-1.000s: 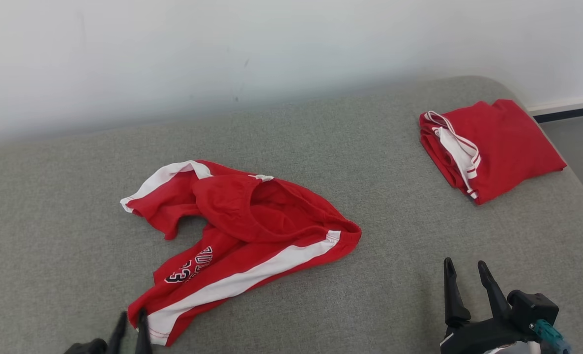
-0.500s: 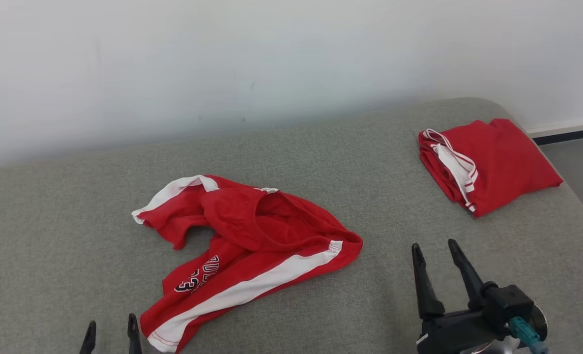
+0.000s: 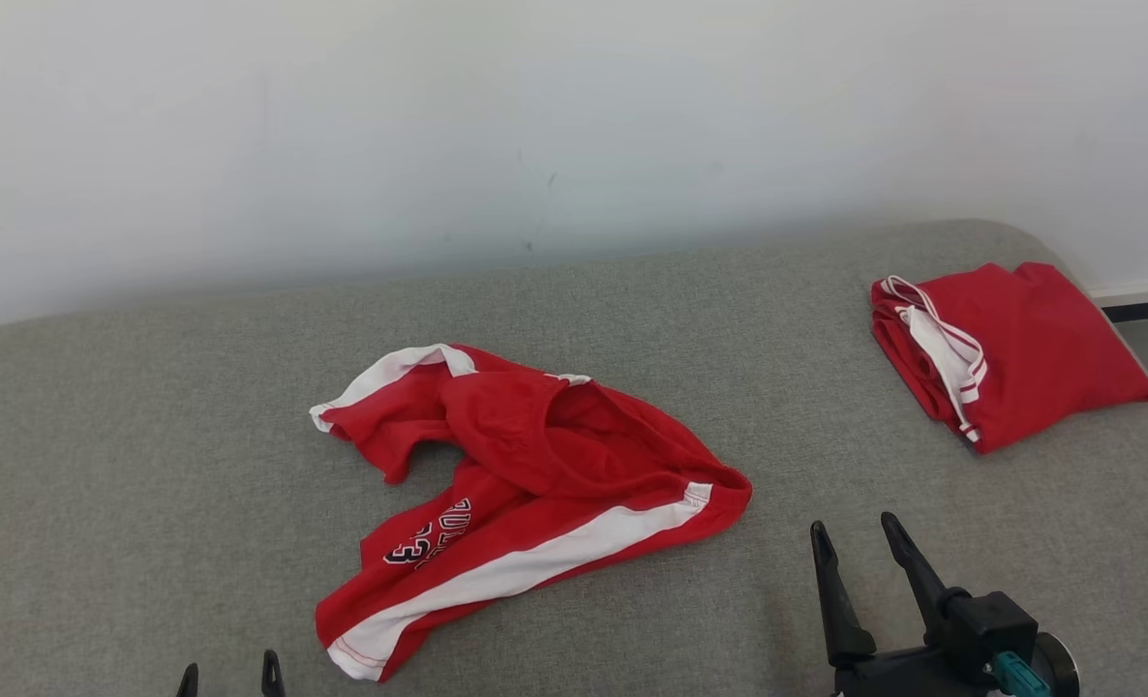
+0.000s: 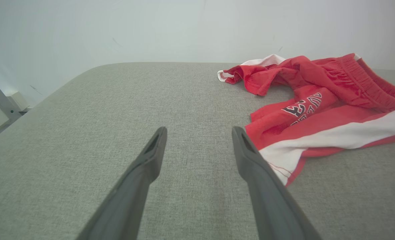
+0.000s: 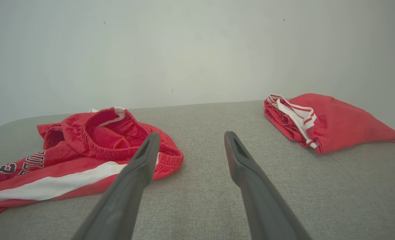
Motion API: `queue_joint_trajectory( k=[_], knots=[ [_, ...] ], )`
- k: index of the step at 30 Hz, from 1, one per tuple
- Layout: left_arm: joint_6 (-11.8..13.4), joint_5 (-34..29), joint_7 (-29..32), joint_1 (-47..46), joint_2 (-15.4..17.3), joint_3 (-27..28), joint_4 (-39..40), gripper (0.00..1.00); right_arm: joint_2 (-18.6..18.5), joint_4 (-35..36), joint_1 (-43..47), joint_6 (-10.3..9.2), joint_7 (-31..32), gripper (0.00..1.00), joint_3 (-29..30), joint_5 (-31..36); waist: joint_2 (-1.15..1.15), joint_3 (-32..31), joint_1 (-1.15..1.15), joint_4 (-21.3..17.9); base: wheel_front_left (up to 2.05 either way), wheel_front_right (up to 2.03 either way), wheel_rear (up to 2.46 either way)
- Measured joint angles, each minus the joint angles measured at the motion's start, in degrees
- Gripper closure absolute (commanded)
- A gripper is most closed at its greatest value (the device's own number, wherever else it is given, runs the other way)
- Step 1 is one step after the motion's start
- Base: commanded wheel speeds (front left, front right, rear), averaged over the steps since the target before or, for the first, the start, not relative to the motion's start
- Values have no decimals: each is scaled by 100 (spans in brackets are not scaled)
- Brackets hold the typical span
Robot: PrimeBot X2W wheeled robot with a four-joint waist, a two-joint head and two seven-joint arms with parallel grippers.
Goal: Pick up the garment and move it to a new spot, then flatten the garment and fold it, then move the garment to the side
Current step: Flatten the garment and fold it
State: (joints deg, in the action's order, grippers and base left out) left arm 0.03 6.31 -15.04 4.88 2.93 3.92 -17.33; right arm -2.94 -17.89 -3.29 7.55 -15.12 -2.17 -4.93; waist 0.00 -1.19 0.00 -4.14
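The garment [image 3: 535,465], red shorts with a white side stripe and dark lettering, lies crumpled in the middle of the grey fabric surface [image 3: 148,436]. My left gripper [image 3: 228,675] is open at the bottom edge, just left of the garment's near hem corner, holding nothing. In the left wrist view the garment [image 4: 317,100] lies right of my left gripper [image 4: 199,131], its white hem beside the right finger. My right gripper [image 3: 855,528] stands open and empty, to the right of the waistband. In the right wrist view the garment [image 5: 94,140] lies left of that gripper [image 5: 191,136].
A second red garment [image 3: 1029,339], folded, with white trim, lies at the far right corner of the surface, also seen as the folded garment [image 5: 330,120]. A white wall runs along the back edge. The surface ends at the right, by a dark baseboard [image 3: 1145,310].
My left gripper was partly closed near the garment's near hem corner; it has opened and drawn back. The head camera has shifted, so the whole picture moved.
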Motion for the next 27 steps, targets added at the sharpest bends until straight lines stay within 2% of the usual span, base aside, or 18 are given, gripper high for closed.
queue_joint_trajectory(
  k=[15, 27],
  knots=[
    [-65, 29, 0, 16, 0, -114, -8, 0, 1, -152, 86, 0, 0, 0, -7, -4, 0, 27, 0, 105, 0, 0, 0],
    [-405, 758, 0, -150, 0, -641, -245, 0, 1, -191, -13, 0, 0, 0, -26, 63, 0, 335, 0, 174, 0, 0, 0]
  ],
)
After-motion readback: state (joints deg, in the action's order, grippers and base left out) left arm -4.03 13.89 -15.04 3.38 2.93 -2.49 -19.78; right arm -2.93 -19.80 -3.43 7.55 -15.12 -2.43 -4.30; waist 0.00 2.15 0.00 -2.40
